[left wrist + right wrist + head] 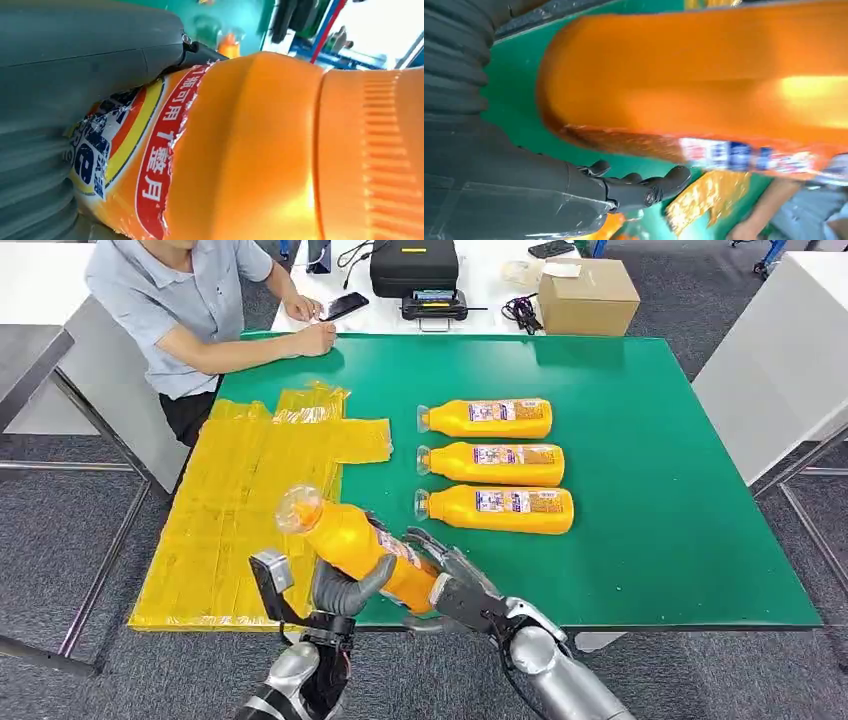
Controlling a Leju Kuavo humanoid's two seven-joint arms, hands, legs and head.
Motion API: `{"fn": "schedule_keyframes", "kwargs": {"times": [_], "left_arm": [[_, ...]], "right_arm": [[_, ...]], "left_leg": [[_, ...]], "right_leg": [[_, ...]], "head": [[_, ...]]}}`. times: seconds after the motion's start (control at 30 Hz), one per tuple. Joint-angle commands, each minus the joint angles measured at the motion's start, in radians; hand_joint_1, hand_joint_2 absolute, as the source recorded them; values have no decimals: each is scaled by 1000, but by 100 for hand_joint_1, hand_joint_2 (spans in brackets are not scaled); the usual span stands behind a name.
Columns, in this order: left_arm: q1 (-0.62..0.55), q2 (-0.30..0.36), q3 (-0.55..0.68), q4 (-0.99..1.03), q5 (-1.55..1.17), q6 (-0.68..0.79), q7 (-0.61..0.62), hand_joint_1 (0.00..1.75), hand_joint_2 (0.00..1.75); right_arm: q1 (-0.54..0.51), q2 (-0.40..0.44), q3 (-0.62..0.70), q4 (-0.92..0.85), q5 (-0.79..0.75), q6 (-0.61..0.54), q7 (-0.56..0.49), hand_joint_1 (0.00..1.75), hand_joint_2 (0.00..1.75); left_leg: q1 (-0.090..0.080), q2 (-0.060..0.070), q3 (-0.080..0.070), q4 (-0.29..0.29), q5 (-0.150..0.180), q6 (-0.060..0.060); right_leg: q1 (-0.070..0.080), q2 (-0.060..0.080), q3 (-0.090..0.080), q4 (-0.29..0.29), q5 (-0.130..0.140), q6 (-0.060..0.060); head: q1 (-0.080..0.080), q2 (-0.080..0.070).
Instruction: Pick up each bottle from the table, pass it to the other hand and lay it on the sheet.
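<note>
4 orange bottles: 3 (493, 417) lying on surface (650, 490), 1 (355, 543) gripped by left robot hand (340, 585); right robot hand (450, 575) fingers spread at its base.

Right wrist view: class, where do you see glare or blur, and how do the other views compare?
Right wrist view: glare streak on the held bottle, label smeared, background soft. Left wrist view: bottle sharp, background washed out. Head view: evenly lit, sharp.

Four orange bottles (352, 543), one yellow sheet (235, 515), one cardboard box (586, 296).
</note>
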Motion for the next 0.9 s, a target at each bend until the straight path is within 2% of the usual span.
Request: {"fn": "schedule_keyframes", "kwargs": {"times": [0.03,0.2,0.3,0.33,0.37,0.4,0.43,0.5,0.53,0.67,0.73,0.8,0.9], "left_arm": [[33,29,56,-119,12,-6,53,175,175],[24,25,70,-106,-15,47,69,175,175],[-37,49,45,-17,-181,223,44,175,175],[-69,65,17,34,-334,368,8,175,175],[-98,65,76,110,-570,506,38,175,175],[-99,54,109,114,-771,502,61,175,175],[-81,20,257,90,-1121,506,84,175,175],[-91,26,265,109,-1108,506,66,175,175],[-85,27,306,85,-1230,506,85,175,175],[-114,79,335,68,-1606,506,261,175,175],[-146,111,343,81,-1637,506,272,175,175],[-188,162,325,117,-1751,506,360,175,175],[-194,168,325,123,-1741,506,356,175,175]], "right_arm": [[38,40,-65,49,16,-47,1,0,175],[66,42,-81,11,39,-83,-8,0,175],[91,35,-106,-10,54,-104,-4,0,175],[97,36,-116,-12,66,-118,-6,0,175],[100,40,-128,-7,76,-122,-14,0,175],[93,47,-137,4,81,-115,-24,0,175],[85,55,-146,20,86,-108,-31,0,175],[78,60,-149,30,89,-105,-34,0,175],[74,62,-150,35,91,-103,-36,0,175],[67,73,-168,52,94,-88,-49,0,175],[64,77,-170,56,96,-82,-55,0,175],[68,80,-170,50,93,-74,-61,0,175],[68,80,-170,49,93,-74,-61,0,175]], "left_leg": [[3,2,6,0,-3,-3],[2,2,3,0,-2,-3],[1,-1,2,-1,0,-2],[2,1,4,0,-1,-3],[1,-1,3,-1,0,-2],[2,-1,5,-1,-1,-3],[2,0,4,-2,0,-2],[2,3,4,-1,-1,-3],[1,3,4,-1,-1,-2],[2,3,4,0,-1,-3],[2,5,5,0,-2,-3],[2,4,5,0,-1,-4],[2,3,4,0,-1,-3]], "right_leg": [[3,2,5,0,-2,-4],[2,1,3,-1,-1,-3],[1,-1,2,-1,-1,-2],[2,0,4,0,-1,-3],[2,-1,3,-1,-1,-2],[3,-2,5,-1,-1,-4],[2,-1,4,-2,-1,-3],[2,3,3,-1,0,-3],[1,3,3,-1,0,-2],[2,3,3,-1,0,-3],[3,3,3,0,-1,-4],[3,2,3,0,-1,-4],[2,2,3,0,0,-3]], "head": [[0,0],[0,0],[0,0],[0,0],[0,0],[0,0],[0,0],[0,0],[0,0],[0,0],[0,0],[0,0],[0,0]]}}
